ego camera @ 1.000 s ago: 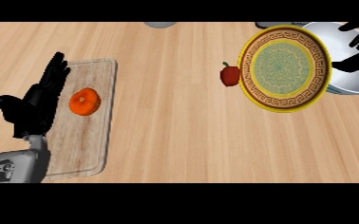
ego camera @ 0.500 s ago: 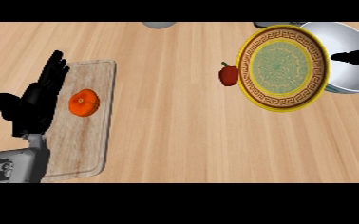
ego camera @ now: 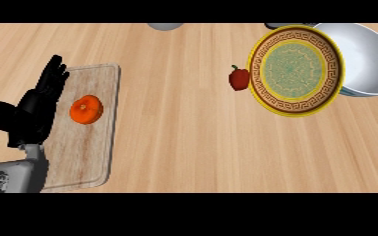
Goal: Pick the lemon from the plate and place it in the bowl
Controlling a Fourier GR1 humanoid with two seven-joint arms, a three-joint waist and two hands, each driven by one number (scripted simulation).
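Currently, head view: wooden desk (ego camera: 184, 105). Near its left edge, a pale cutting board (ego camera: 85, 130) bearing one orange round fruit (ego camera: 86, 109), the only citrus-like item visible. Left robot hand (ego camera: 38, 107) at the board's left side, fingers straight and relaxed, holding nothing, just beside the fruit. Near the right edge, a yellow-rimmed patterned plate (ego camera: 295, 71); a red pepper (ego camera: 238, 78) against its left rim; a grey-white bowl (ego camera: 360, 60) partly behind the plate. Right robot hand not visible.

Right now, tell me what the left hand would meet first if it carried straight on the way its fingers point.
The left hand points up the view along the cutting board's left edge. Beyond its fingertips only bare counter shows, so the way looks free; height above the counter is unclear.
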